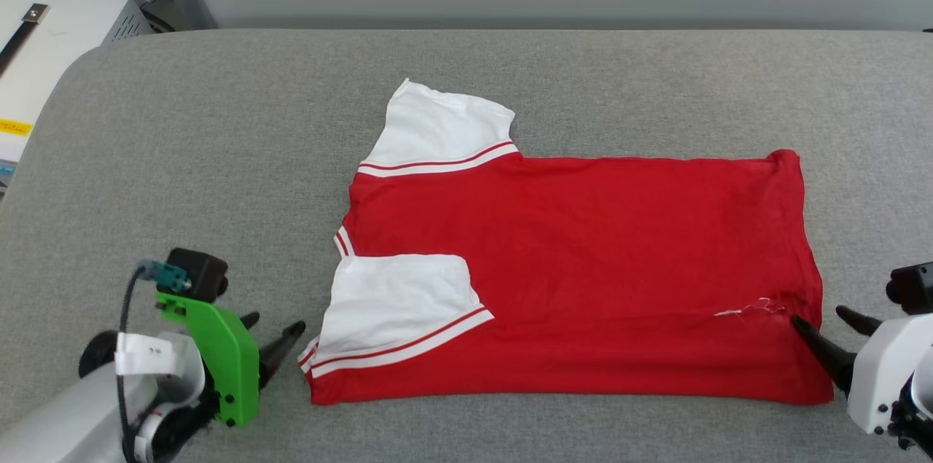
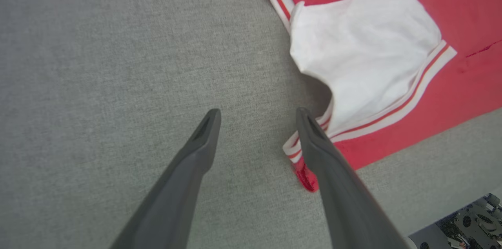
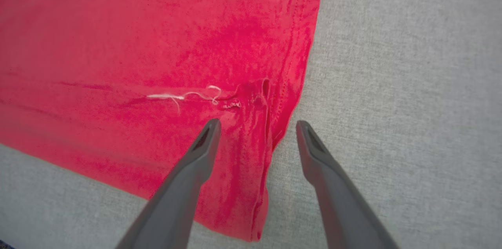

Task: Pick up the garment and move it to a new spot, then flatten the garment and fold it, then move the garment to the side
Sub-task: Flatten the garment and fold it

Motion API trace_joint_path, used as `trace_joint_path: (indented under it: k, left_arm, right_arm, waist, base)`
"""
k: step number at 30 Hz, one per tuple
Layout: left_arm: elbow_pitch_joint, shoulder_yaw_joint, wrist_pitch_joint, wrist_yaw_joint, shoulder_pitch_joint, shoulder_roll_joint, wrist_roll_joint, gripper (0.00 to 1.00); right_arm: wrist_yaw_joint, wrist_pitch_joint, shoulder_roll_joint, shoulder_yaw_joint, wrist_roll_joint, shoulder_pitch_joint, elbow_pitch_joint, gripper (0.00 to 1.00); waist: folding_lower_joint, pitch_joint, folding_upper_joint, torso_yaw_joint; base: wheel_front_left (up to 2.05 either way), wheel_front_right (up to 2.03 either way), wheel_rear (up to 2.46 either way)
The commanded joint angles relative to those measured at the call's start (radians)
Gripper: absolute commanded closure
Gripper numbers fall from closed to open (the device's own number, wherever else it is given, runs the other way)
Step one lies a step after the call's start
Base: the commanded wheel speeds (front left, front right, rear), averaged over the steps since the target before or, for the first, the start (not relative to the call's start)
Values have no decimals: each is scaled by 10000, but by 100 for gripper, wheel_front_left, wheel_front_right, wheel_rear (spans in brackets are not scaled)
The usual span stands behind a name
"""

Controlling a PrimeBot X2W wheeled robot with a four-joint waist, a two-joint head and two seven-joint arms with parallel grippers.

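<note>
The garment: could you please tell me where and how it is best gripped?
Pinch the garment at its two near corners: the striped cuff corner from the left, the hem corner from the right. It lies flat, and those edges probably let a finger slide under.

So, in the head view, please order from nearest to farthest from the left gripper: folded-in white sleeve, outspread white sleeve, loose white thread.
1. The folded-in white sleeve, just right of the left gripper.
2. The outspread white sleeve, at the garment's far edge.
3. The loose white thread, near the right gripper.
</note>
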Motion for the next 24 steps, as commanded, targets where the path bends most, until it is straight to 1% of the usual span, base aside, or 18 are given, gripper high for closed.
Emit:
trace_joint_path:
  k: [1,5,7,9,11,14,16,20,24]
  left_arm:
    - [-146,203,-134,-87,-326,170,-15,0]
    - [-593,811,-542,-88,-1007,550,101,0]
    - [-688,984,-674,-71,-1480,622,385,0]
    - [-688,1163,-837,-49,-2043,547,678,0]
    - [-561,1320,-902,-65,-2632,346,847,0]
    - [-212,1347,-713,-191,-3596,48,1209,0]
    - [122,1346,-511,-317,-4292,-249,1366,0]
    - [1003,1237,317,-656,-5715,-899,1445,0]
    - [2182,1028,1564,-903,-7114,-1505,1394,0]
  right_arm:
    - [-7,-312,52,-191,-88,-135,-144,0]
    - [-7,-1586,514,-1172,-610,-366,-661,0]
    - [-7,-2004,768,-1543,-1049,-496,-892,0]
    - [-7,-2297,1018,-1809,-1474,-624,-1184,0]
    - [-7,-2487,1273,-2051,-1832,-747,-1519,0]
    - [-7,-2732,1655,-2337,-2320,-952,-1987,0]
    - [-7,-2849,1904,-2427,-2580,-1103,-2287,0]
    - [-7,-2861,2206,-2366,-2956,-1309,-2807,0]
    - [-7,-2888,2308,-2191,-3188,-1606,-3147,0]
  waist:
    - [0,-101,0,-16]
    - [0,-75,0,-149]
    - [0,23,0,-235]
    - [0,187,0,-334]
    - [0,413,0,-451]
    - [0,836,0,-648]
    - [0,1156,0,-806]
    - [0,1846,0,-1096]
    - [0,2545,0,-1400]
  base:
    - [0,0,0]
    - [0,0,0]
    - [0,0,0]
    - [0,0,0]
    - [0,0,0]
    - [0,0,0]
    - [0,0,0]
    - [0,0,0]
    - [0,0,0]
